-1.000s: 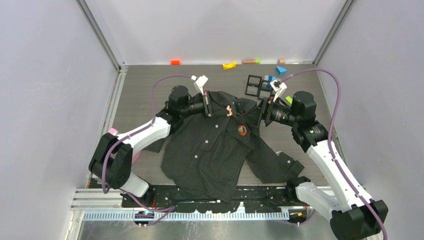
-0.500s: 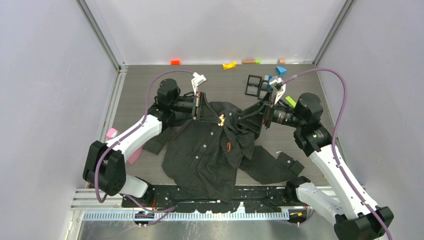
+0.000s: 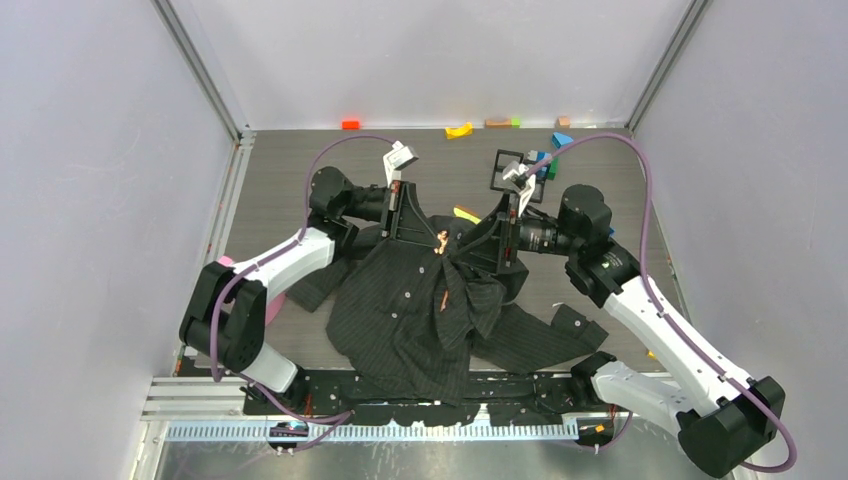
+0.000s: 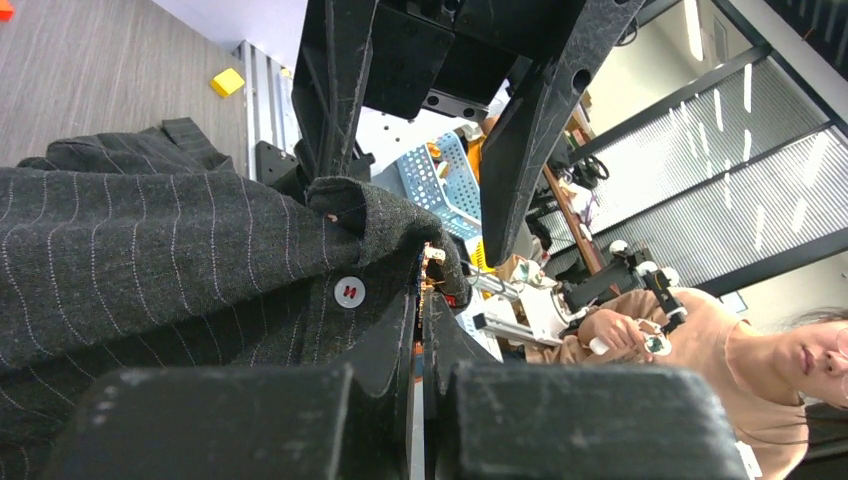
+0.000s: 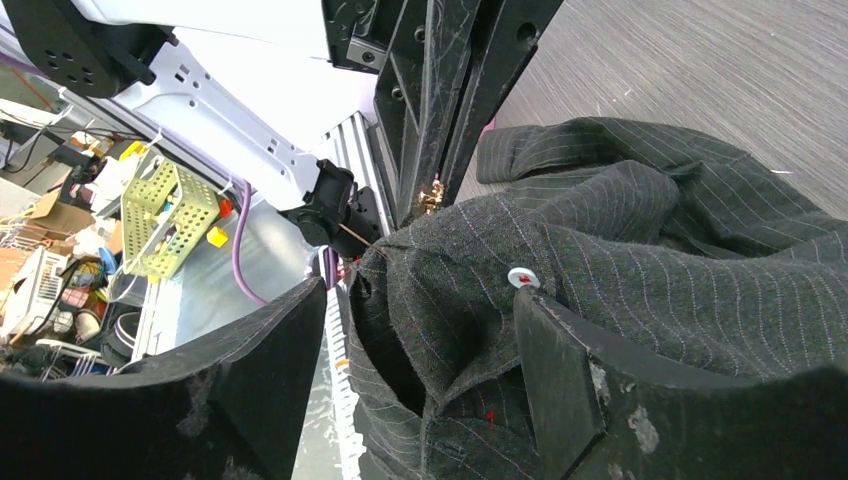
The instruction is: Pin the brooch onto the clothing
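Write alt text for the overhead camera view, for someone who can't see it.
Two robot arms meet over a crumpled dark pinstriped shirt on a grey table. The left gripper, shut, pinches a small gold item at the shirt's upper edge; the right gripper, open, straddles a raised fold of shirt.

Dark wood-grain counter (image 3: 280, 170). Along far edge, L to R: orange block (image 3: 350, 124), yellow block (image 3: 459, 130), brown block (image 3: 497, 122) w/ green bit touching, tan block (image 3: 563, 121), blue block (image 3: 561, 140) a bit nearer. Black open frame (image 3: 507, 170) just beside blue block. Pink item (image 3: 222, 263) at L edge. Off-counter bkgd: blue basket (image 4: 440, 185), person in tan top (image 4: 740, 370), yellow-green perforated basket (image 5: 170, 215).
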Action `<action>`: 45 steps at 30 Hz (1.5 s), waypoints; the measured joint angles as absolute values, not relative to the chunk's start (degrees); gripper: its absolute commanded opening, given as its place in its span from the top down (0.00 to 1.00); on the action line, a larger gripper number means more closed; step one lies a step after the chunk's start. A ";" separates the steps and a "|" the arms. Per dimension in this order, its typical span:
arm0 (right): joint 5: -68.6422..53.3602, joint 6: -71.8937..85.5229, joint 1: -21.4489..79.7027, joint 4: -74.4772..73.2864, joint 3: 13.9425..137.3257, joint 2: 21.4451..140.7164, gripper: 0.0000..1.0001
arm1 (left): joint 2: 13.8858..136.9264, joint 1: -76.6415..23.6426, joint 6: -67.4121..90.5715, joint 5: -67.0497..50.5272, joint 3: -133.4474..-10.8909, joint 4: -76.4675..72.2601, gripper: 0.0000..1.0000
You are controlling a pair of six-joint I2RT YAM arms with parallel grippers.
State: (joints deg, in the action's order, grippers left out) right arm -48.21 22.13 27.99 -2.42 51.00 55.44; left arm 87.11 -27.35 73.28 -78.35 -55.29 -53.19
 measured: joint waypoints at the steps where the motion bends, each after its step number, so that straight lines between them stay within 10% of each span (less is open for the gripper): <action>1: -48.05 22.11 28.27 -2.44 51.00 55.44 0.27 | 87.33 -27.35 74.28 -78.52 -55.22 -54.46 1.00; 45: -42.41 26.06 32.69 2.96 51.00 60.20 0.68 | 86.98 -27.18 71.09 -79.31 -54.04 -53.67 1.00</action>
